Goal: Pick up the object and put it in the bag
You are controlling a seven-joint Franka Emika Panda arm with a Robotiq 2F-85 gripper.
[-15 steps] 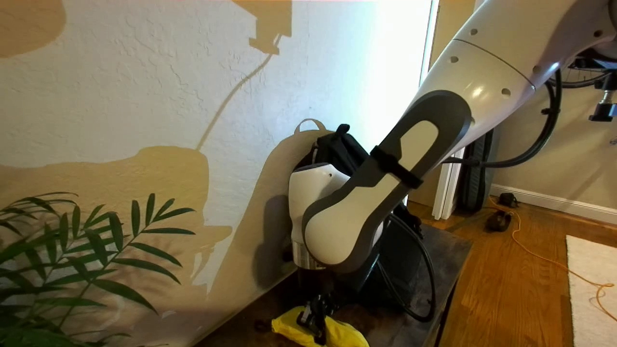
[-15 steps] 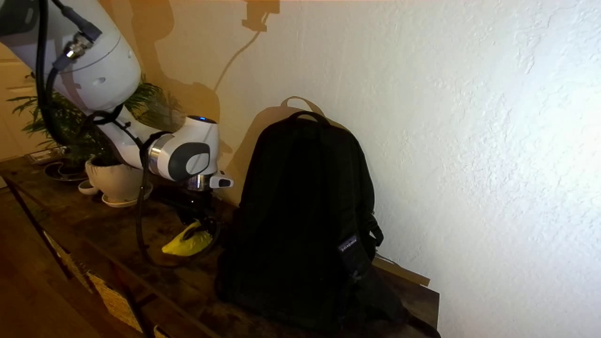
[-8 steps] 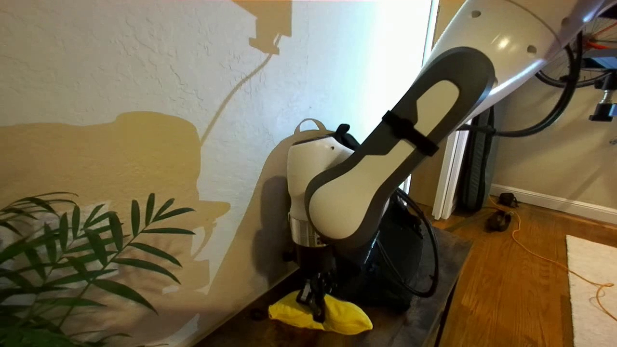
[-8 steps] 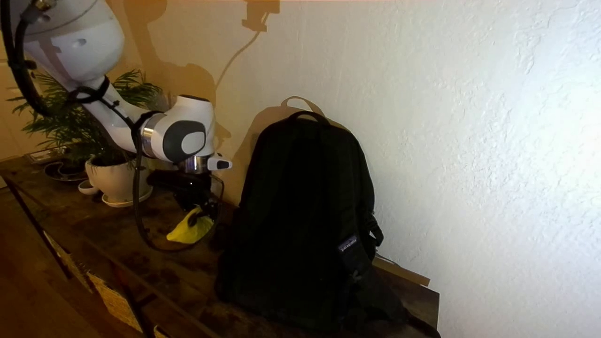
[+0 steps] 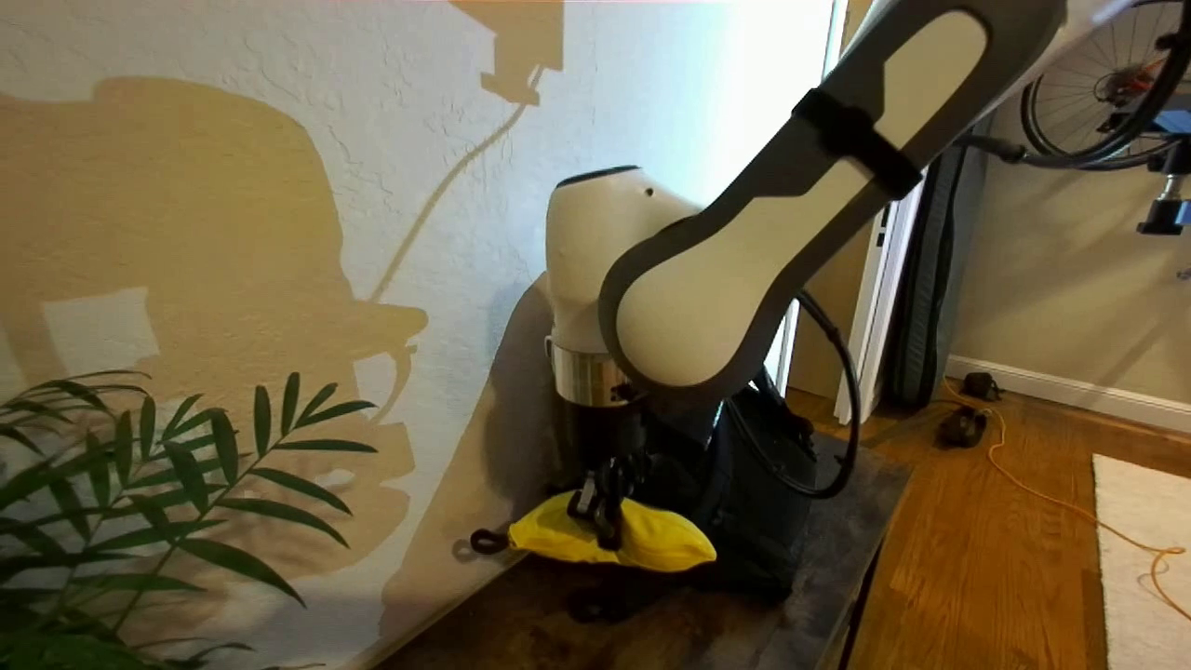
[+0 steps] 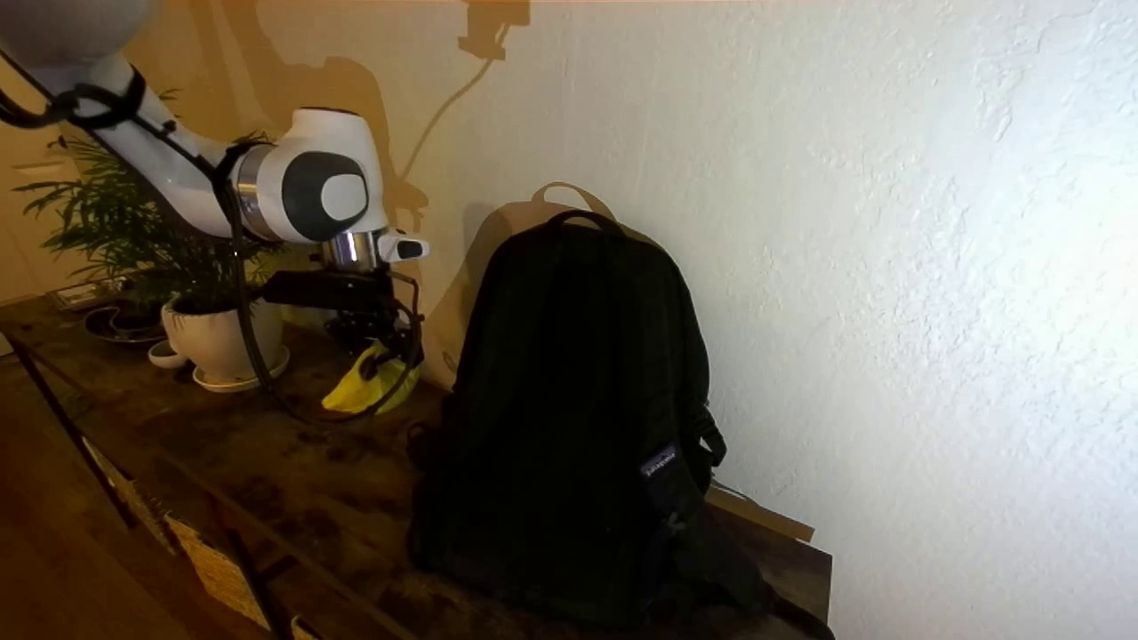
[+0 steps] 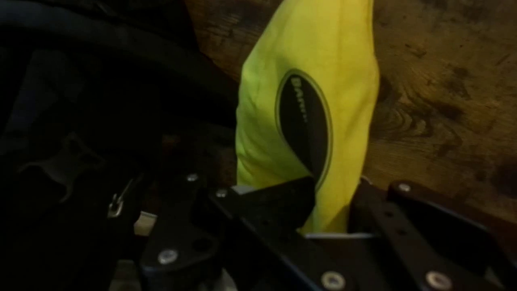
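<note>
Holding the yellow pouch (image 5: 665, 538) by its middle: gripper (image 7: 336, 202) jaws closed on it, one finger (image 7: 278, 206) over the end of the dark oval badge (image 7: 303, 121). Pouch hangs in the air beside the backpack (image 6: 578, 418), lower than the backpack's top handle (image 6: 582, 216). Looks light and soft, lightly padded; should squash a bit in the pinch and not break. Cloth seems grippy enough, badge maybe slicker, so best hold is across the waist on plain fabric. Middle suits it: ends stick out either way and roughly balance, little droop. Dark loop (image 5: 488, 542) at one end would be a poor hold, pouch likely swinging from it. Long shape could snag going into the backpack sideways; end-on should be easier. Wrist view's dark, can't tell if pouch brushes the backpack.
</note>
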